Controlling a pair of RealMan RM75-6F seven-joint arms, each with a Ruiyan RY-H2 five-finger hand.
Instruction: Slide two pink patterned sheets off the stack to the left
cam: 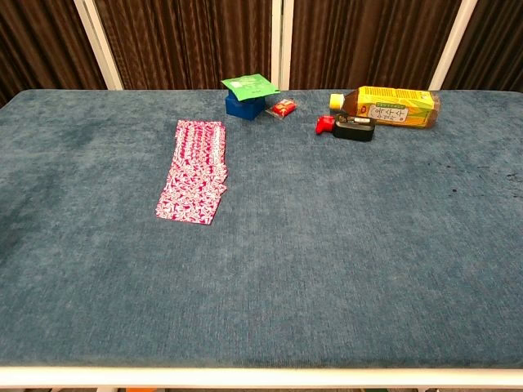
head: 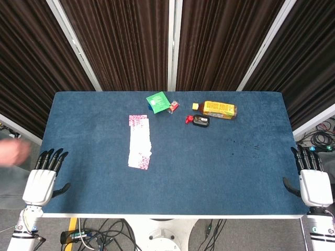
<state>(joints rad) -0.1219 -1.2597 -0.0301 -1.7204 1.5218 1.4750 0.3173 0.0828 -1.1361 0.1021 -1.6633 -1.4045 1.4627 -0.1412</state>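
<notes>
A stack of pink patterned sheets (cam: 194, 173) lies fanned lengthwise on the blue table, left of centre; the head view shows the same stack (head: 139, 141) washed out to near white. My left hand (head: 44, 175) hangs at the table's front left corner, fingers extended and apart, holding nothing. My right hand (head: 313, 178) sits at the front right corner, likewise spread and empty. Both hands are far from the sheets. The chest view shows neither hand.
At the back stand a blue box with a green packet on top, a small red packet (cam: 283, 107), a black and red object (cam: 346, 126) and a lying yellow bottle (cam: 391, 106). A blurred human hand (head: 13, 151) shows off the table's left edge (head: 48, 137).
</notes>
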